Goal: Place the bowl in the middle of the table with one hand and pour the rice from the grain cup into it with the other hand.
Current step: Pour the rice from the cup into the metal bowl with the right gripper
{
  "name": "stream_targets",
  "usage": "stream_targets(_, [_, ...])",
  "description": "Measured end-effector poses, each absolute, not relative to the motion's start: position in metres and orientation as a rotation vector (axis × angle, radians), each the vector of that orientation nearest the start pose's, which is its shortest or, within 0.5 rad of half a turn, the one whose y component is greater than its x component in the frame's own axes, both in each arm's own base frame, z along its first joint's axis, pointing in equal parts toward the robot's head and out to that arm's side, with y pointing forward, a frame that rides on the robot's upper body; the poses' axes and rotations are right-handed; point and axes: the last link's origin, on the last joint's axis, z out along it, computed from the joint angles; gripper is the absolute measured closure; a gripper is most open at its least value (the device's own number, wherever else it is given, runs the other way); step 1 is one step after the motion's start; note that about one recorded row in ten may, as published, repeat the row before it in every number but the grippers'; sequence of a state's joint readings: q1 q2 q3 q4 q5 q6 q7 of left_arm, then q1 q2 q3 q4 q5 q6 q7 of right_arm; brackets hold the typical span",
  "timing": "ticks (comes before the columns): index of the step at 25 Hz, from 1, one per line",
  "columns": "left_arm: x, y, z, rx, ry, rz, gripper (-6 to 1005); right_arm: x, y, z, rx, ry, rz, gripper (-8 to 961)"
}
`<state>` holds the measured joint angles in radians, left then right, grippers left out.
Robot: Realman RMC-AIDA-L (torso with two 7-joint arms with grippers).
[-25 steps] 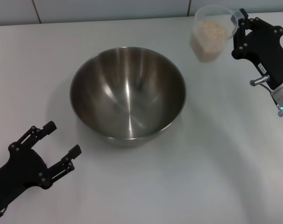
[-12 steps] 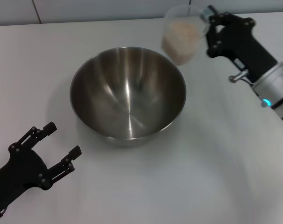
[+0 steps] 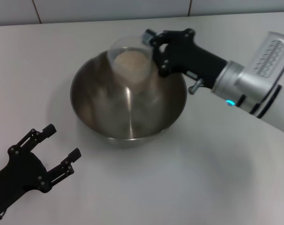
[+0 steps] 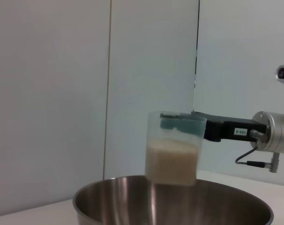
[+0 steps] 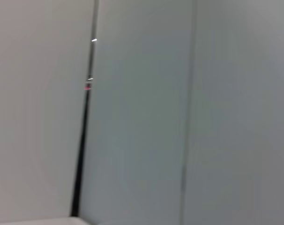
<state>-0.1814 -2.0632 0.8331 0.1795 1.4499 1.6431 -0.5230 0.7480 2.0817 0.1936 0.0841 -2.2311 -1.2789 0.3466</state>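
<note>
While right gripper [image 3: 153,51] jaws clamp grain cup [image 4: 174,147] above bowl [image 3: 128,93], left gripper [image 3: 50,150] jaws wide; upright per L-wrist.

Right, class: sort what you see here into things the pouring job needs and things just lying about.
Needed for the job:
- large round stainless-steel bowl
- small clear plastic cup, held upright over the bowl
- pale beige rice inside the cup
- right black claw, gripping the cup
- left black claw, open near the bowl
- plain white table

Lying about:
- nothing visible
</note>
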Motion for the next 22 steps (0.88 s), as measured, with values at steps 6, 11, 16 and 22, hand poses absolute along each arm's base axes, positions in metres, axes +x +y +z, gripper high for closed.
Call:
stream_targets(6, [-0.3327,0.1975,-0.0337,-2.272,-0.401,-0.942,172,0.1979,0.3609,-0.0848,-2.314,0.104,0.919,936])
stream_targets(11, [-0.3331,0.1967,-0.0337,-2.272,-0.403,-0.942,172,0.1998,0.3604,-0.0845,-2.313,0.108,0.913,936])
stream_targets(16, [-0.3331,0.1967,-0.0337,-2.272,-0.403,-0.942,172,0.1998,0.3611,-0.0841,-2.313,0.104,0.911,936])
stream_targets(22, [-0.3334,0.197,-0.0342,-2.272,-0.405,-0.937,172,0.1963,0.3637,-0.0852,-2.298,-0.119,0.813,936])
